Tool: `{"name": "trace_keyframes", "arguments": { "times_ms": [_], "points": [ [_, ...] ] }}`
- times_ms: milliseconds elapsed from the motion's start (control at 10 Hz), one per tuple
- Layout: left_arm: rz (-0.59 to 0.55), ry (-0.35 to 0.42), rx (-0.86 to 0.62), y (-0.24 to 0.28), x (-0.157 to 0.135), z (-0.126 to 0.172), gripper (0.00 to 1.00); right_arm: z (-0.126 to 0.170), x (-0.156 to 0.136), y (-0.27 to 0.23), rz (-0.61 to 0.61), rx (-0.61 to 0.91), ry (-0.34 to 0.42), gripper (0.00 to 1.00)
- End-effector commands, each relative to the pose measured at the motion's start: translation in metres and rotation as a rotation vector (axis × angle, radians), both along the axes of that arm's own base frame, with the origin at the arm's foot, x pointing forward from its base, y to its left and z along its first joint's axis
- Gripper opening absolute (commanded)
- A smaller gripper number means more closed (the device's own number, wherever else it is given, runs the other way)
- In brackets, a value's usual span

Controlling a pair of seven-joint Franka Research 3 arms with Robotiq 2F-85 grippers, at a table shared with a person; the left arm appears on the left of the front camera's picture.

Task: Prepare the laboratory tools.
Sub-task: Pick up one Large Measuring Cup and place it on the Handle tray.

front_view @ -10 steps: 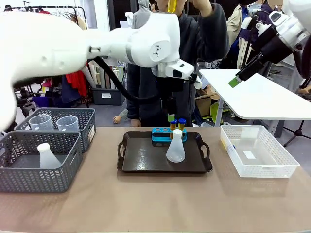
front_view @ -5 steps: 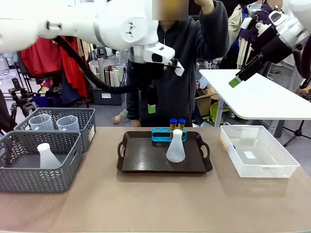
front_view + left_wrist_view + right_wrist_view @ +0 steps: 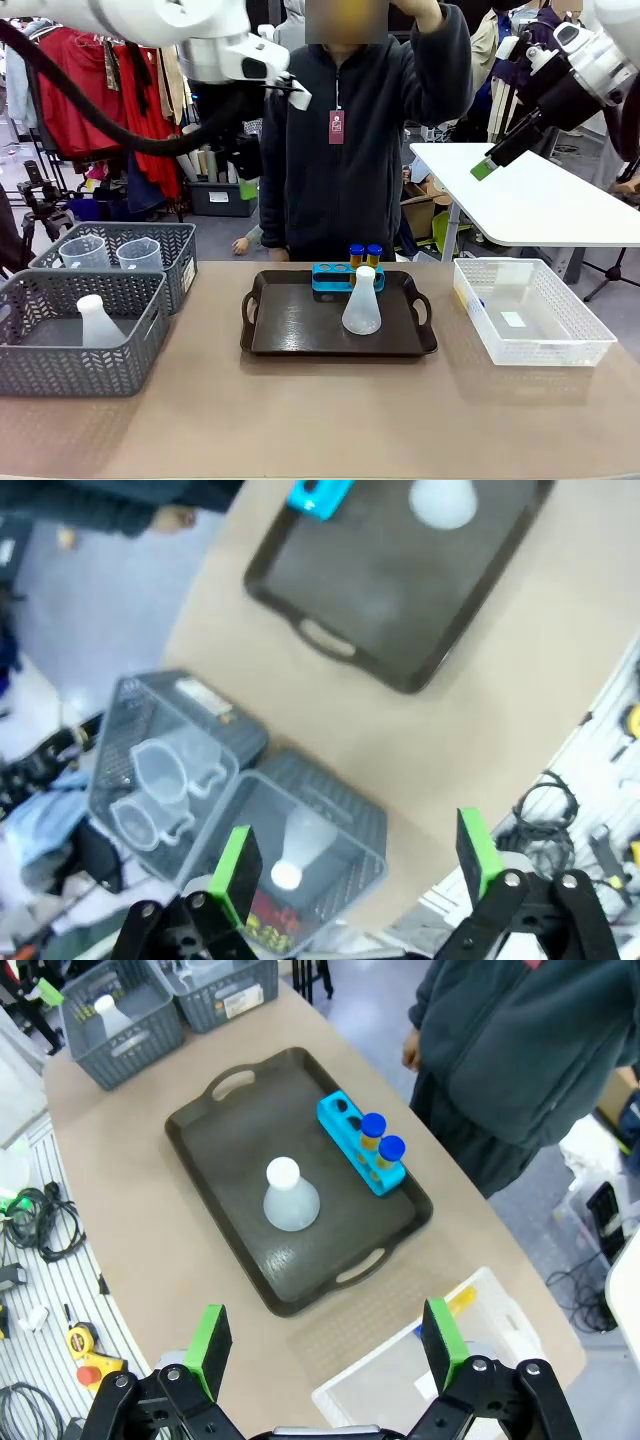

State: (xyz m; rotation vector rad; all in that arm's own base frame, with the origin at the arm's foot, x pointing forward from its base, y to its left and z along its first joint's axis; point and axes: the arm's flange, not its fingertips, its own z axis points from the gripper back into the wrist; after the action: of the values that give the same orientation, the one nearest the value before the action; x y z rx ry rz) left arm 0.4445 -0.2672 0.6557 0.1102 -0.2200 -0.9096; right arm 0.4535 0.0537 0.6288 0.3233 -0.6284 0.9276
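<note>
A dark tray (image 3: 300, 345) at mid-table carries a translucent white conical flask (image 3: 361, 303) and a blue rack (image 3: 330, 278). Two blue-capped test tubes of yellow liquid (image 3: 365, 253) stand in that rack. My left gripper (image 3: 247, 185) hangs open and empty, high above the table's left half. From the left wrist, its green pads (image 3: 236, 864) frame the grey baskets below: one with a second flask (image 3: 298, 842), one with two clear handled beakers (image 3: 152, 788). My right gripper (image 3: 484, 166) is raised at the far right, open (image 3: 325, 1340) and empty, looking down on the flask (image 3: 290, 1198) and tubes (image 3: 381, 1138).
Two grey mesh baskets (image 3: 60, 372) stand at the table's left. A white mesh bin (image 3: 535, 350) sits right of the tray, a yellow item (image 3: 455, 1305) inside it. A person (image 3: 350, 170) stands at the far edge with one hand (image 3: 420, 12) raised. A white table (image 3: 540, 205) stands behind right.
My left arm has risen from just above the blue rack and swung left, toward the baskets, its gripper staying open. The right arm, tray, flask and tubes have not moved.
</note>
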Motion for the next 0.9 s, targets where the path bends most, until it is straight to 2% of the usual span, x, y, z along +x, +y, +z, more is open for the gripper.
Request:
{"name": "trace_keyframes", "arguments": {
  "times_ms": [0,100,200,300,600,700,800],
  "points": [
    [0.184,0.005,-0.015,0.035,-0.011,-0.01,1.0,0.001,-0.001,0.0,0.009,0.016,-0.002,1.0],
    [0.253,-0.006,-0.009,0.053,-0.011,-0.008,1.0,0.001,-0.001,0.0,0.009,0.016,-0.002,1.0],
    [0.299,-0.003,-0.069,0.059,-0.011,-0.008,1.0,0.001,-0.001,0.0,0.009,0.016,-0.002,1.0],
    [0.179,0.002,-0.009,0.045,-0.002,0.001,1.0,0.001,-0.001,0.0,0.009,0.016,-0.002,1.0],
    [0.179,0.002,-0.009,0.045,-0.002,0.001,1.0,0.001,-0.001,0.0,0.009,0.016,-0.002,1.0],
    [0.21,0.006,-0.017,0.044,-0.004,-0.002,1.0,0.001,-0.001,0.0,0.009,0.016,-0.002,1.0],
    [0.309,-0.037,-0.007,0.052,0.004,-0.009,1.0,0.001,-0.001,0.0,0.009,0.016,-0.002,1.0]
  ]
}}
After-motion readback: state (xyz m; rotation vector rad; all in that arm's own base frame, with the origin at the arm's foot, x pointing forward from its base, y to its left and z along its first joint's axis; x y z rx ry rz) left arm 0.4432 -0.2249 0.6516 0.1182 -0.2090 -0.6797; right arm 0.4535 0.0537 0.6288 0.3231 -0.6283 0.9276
